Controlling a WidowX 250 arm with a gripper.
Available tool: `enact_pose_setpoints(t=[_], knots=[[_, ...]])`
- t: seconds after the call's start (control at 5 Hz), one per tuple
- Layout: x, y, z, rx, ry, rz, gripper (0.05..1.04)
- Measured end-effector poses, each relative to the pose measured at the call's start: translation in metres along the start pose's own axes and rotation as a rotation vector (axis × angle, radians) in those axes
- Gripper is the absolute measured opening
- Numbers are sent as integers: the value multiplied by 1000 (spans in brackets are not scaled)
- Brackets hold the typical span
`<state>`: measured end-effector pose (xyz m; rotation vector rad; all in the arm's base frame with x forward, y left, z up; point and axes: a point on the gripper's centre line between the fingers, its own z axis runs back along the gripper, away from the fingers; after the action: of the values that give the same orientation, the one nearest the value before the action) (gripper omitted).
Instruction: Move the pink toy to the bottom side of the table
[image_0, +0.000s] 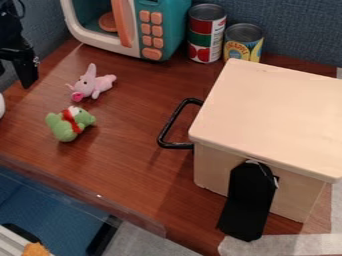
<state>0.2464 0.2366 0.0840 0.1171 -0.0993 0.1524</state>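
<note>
The wooden box (274, 112) is looking smooth and matt. On its handle side, the tabletop (130, 150) is showing shiny wood, and the pink toy (101, 85) and green toy (63, 131) are looking like soft, fuzzy cloth. Behind the box, two cans (206, 35) are showing metal tops.
</note>
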Motion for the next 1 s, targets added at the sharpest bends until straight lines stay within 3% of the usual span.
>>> enact_pose_setpoints(t=[0.2,0.4,0.6,0.8,1.0], knots=[[0,-3,-10,-24,15,-1,1001],[18,-27,-32,-121,-27,-25,1001],[48,-47,-52,-162,-42,-87,1001],[71,-58,-51,-146,-88,-148,1001],[88,-63,-51,-96,-169,-183,1001]])
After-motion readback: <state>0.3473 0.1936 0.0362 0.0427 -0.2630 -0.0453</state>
